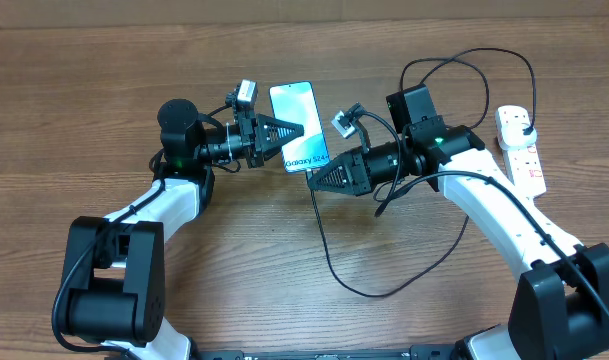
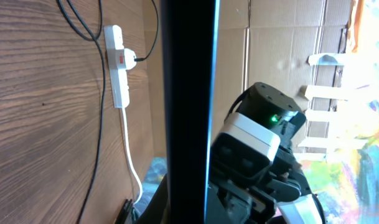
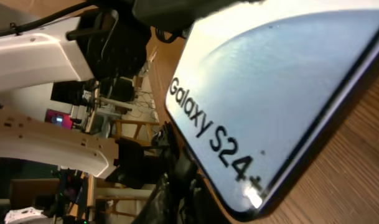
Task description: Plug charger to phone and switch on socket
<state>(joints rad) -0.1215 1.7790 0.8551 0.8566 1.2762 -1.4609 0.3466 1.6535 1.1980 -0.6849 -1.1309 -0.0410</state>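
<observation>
- The left tool [image 1: 287, 132] is clamping the phone [image 1: 294, 110] by one long edge, holding it tilted above the surface [image 1: 94, 90]. The left wrist view is showing the phone edge-on as a dark bar down mid-frame.
- The right tool [image 1: 317, 180] is sitting with its tips drawn together, apparently pinching the charger [image 1: 329, 262] at its connector end. The thin black cable is trailing from those tips, but the tip itself is hiding from every view.
- The relation that is deciding the next move: the phone's long axis is running diagonally, with its "Galaxy" short edge pointing down toward the right tool, which is waiting just beside that edge. In the right wrist view that lettered end is filling the frame.
- By this reading, the connector is needing to travel along that long axis into the short edge. The right arm is the nearer one for it.
- The socket [image 1: 522, 158] is lying well apart at the far right, beside the right arm.
- No container is showing. The socket is the only receptacle, and it is carrying a white plug [image 2: 132, 60] next to its red switch [image 2: 122, 60], whose position is too small to read.
</observation>
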